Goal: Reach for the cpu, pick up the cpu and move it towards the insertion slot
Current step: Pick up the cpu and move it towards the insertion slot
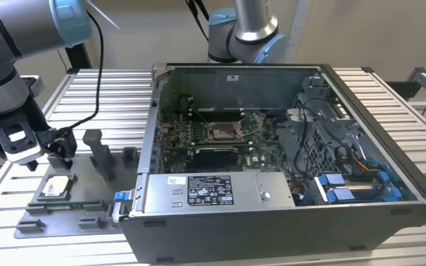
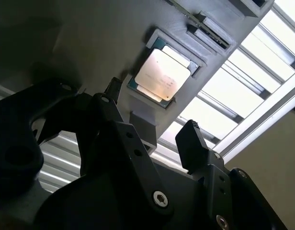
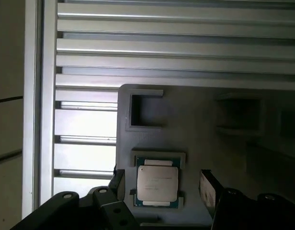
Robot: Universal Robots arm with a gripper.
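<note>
The gripper (image 1: 48,160) hangs with its fingers (image 3: 207,189) spread apart and nothing between the pads. The chip (image 3: 158,184) lies flat in a recess of the grey holder plate (image 3: 195,124), directly beneath the gripper. In the first wrist view a finger stands on either side of it. The tips seem just clear of it, though that is hard to judge. The socket (image 1: 224,131) sits inside the computer case (image 1: 361,221), well away from the gripper toward the exterior view's right.
</note>
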